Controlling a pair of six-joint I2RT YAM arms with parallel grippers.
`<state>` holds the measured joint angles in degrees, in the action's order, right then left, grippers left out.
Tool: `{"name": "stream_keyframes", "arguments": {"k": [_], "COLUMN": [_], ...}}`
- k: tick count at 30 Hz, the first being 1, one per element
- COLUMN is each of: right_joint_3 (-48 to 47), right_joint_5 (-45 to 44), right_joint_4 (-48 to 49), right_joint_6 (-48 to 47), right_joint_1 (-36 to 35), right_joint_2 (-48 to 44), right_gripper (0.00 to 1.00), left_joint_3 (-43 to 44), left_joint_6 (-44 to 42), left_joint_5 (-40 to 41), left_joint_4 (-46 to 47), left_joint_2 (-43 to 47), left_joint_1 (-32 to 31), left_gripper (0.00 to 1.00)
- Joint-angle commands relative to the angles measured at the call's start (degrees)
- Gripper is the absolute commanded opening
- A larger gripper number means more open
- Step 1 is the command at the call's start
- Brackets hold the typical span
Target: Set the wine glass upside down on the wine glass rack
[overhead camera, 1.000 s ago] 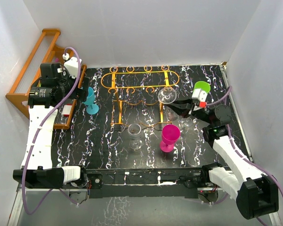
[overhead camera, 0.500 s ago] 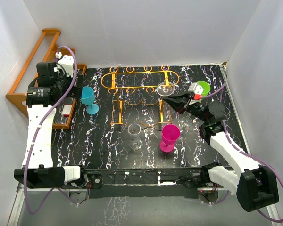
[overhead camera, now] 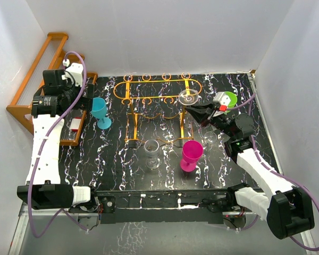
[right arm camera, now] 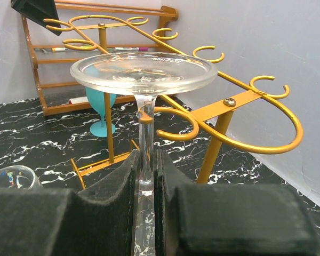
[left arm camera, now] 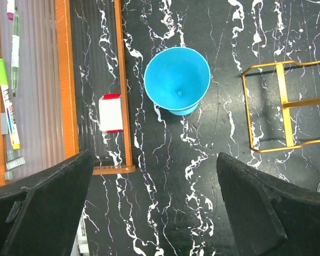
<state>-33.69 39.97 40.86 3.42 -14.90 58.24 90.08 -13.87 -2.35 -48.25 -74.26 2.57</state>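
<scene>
Over by the rack's right end, the right tool (right arm camera: 145, 160) pinched the slim stem of the clear wine glass (right arm camera: 144, 72). It was inverted, flat round foot uppermost, just beside the curled loops of the thin orange wire rack (right arm camera: 244, 98). The left tool (left arm camera: 154, 213) gaped wide above a glossy blue plastic goblet (left arm camera: 177, 80) on the black marbled surface (left arm camera: 202, 176).

The left arm (overhead camera: 42, 151) and right arm (overhead camera: 260, 171) have white shells, black joints and looping lilac cables (overhead camera: 84, 71); the fingers (right arm camera: 96, 213) are black felt-padded wedges.
</scene>
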Motion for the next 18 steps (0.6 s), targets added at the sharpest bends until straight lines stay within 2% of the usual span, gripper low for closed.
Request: {"name": "stream_keyframes", "arguments": {"k": [1, 18], "right_joint_3": [-3.5, -2.8], "right_joint_5": [-2.7, -4.4], "right_joint_4": [3.1, 1.0], "right_joint_6": [-0.8, -1.6], "right_joint_1": [-0.1, -0.3], "right_joint_2": [0.2, 1.0], "right_gripper": [0.08, 0.09], "left_joint_3": [0.0, -0.9], "left_joint_6": [0.6, 0.6], "left_joint_5": [-1.4, -1.1], "left_joint_4": [-0.1, 0.3], "left_joint_2": [1.0, 1.0], "left_joint_1": [0.4, 0.5], "left_gripper": [0.97, 0.97]}}
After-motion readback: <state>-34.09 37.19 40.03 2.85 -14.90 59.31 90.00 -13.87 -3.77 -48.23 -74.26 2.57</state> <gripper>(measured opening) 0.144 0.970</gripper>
